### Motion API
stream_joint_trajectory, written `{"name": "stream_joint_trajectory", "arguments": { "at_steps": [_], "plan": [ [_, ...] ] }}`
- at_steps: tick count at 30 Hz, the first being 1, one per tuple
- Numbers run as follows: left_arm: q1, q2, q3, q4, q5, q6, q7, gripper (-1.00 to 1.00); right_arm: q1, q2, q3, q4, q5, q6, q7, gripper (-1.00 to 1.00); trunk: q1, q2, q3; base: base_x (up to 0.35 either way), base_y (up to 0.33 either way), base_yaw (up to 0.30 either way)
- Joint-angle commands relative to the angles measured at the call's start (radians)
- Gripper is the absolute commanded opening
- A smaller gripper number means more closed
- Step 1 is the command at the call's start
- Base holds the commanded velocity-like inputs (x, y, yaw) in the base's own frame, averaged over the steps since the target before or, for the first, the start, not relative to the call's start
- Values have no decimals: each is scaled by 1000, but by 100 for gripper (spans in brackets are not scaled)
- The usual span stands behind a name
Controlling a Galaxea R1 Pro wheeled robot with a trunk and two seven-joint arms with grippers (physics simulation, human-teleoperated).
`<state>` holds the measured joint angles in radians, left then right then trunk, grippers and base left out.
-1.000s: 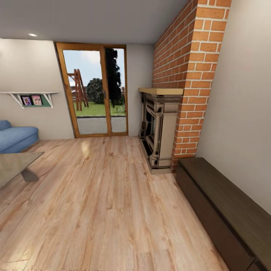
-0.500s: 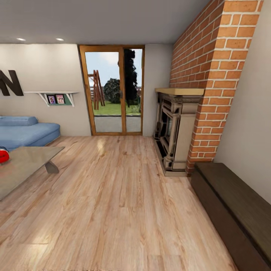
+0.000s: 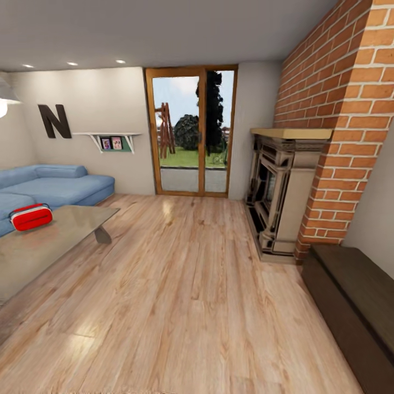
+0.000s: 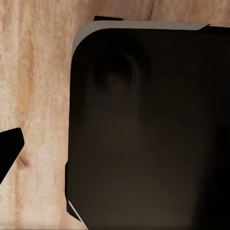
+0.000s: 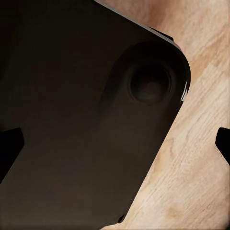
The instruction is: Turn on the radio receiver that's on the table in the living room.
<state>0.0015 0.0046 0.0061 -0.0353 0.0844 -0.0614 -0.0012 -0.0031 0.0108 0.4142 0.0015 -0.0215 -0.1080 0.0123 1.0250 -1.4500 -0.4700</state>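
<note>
At the left edge of the head view, the red radio receiver (image 3: 31, 216) sits on the glossy grey tabletop (image 3: 49, 246), near its far left part, with its wire handle arched over the top. The tabletop occupies the lower left of the frame, and one slanted leg shows under its right corner. Behind it, at middle left, runs the blue sofa (image 3: 54, 186). On the off-white wall above the sofa hangs a dark letter N (image 3: 54, 121), with a small white shelf (image 3: 112, 139) holding pictures just to its right. A wood-framed glass door (image 3: 191, 131) stands at upper centre, opening on a green garden. The brick chimney (image 3: 339, 126) fills the upper right, with a stone fireplace (image 3: 282, 191) at its foot, and a long dark wooden cabinet (image 3: 350, 306) lies along the lower right. Light wood plank floor (image 3: 180, 295) covers the centre and bottom. In both wrist views a dark rounded robot body (image 4: 148, 129) hangs over the plank floor; whether either tool is apart or together I cannot tell.
</note>
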Motion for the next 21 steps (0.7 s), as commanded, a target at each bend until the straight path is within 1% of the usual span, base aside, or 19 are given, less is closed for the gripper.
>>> {"name": "stream_joint_trajectory", "arguments": {
  "at_steps": [1, 21],
  "plan": [
    [0, 0, 0, 0, 0, 0, 1, 100, 0, 0, 0, 0, 0, 0, 0, 100, 0, 0, 0, 0, 0, 275],
    [0, 0, 0, 0, 0, 0, 1, 100, 0, 0, 0, 0, 0, -1, 0, 100, 0, 0, 0, 0, 0, 275]
  ]
}}
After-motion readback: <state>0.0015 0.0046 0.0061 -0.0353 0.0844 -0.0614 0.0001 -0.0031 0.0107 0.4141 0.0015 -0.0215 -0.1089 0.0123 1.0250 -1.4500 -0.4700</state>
